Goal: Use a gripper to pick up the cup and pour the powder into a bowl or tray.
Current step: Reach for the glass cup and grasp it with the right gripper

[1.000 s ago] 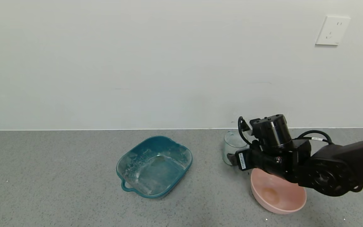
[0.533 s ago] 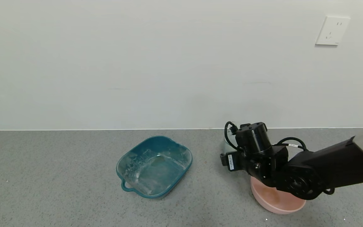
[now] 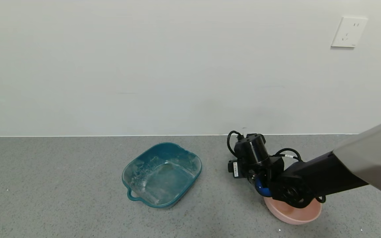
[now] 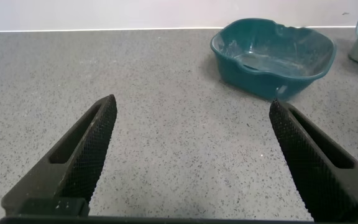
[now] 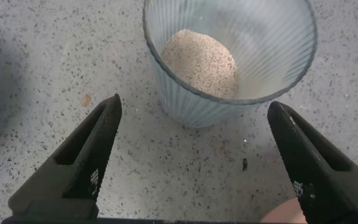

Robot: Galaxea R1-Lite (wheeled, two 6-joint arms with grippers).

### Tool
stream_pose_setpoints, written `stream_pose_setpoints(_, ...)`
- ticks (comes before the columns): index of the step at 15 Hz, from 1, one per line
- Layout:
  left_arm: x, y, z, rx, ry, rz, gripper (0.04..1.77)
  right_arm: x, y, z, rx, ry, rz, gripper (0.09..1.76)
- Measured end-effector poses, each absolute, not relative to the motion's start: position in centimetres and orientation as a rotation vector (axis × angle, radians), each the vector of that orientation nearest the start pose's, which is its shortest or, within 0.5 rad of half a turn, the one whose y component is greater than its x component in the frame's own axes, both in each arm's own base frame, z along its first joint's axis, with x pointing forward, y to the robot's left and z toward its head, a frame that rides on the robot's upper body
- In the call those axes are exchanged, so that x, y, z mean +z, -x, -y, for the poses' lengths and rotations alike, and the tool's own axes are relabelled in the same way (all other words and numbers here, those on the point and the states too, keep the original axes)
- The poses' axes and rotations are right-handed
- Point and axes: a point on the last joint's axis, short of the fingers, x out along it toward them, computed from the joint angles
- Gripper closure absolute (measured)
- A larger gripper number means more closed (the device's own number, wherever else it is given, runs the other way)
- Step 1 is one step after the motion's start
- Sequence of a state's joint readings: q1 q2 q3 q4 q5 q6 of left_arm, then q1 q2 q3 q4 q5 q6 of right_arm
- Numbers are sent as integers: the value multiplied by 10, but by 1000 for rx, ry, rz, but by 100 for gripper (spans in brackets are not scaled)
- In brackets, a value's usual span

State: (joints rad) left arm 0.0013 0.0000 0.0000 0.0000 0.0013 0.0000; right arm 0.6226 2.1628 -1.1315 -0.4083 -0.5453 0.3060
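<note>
Now the right gripper has dropped lower, spread wide around the cup without touching it.

Ribbed clear plastic cup holds grainy powder; translucent teal plastic tray sits on rough speckled counter.

Black right gripper on grey-and-black arm shifted leftward and lower in the head frame, now covering the small ribbed clear cup previously visible at centre right, more of the round pink bowl covered than before
</note>
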Motion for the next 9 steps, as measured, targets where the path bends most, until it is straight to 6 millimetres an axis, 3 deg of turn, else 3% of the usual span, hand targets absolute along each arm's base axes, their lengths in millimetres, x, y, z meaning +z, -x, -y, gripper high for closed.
stream_pose_setpoints(9,75,23,0,2,0,0,5,56,-344,-239,-81,-3,-439,14)
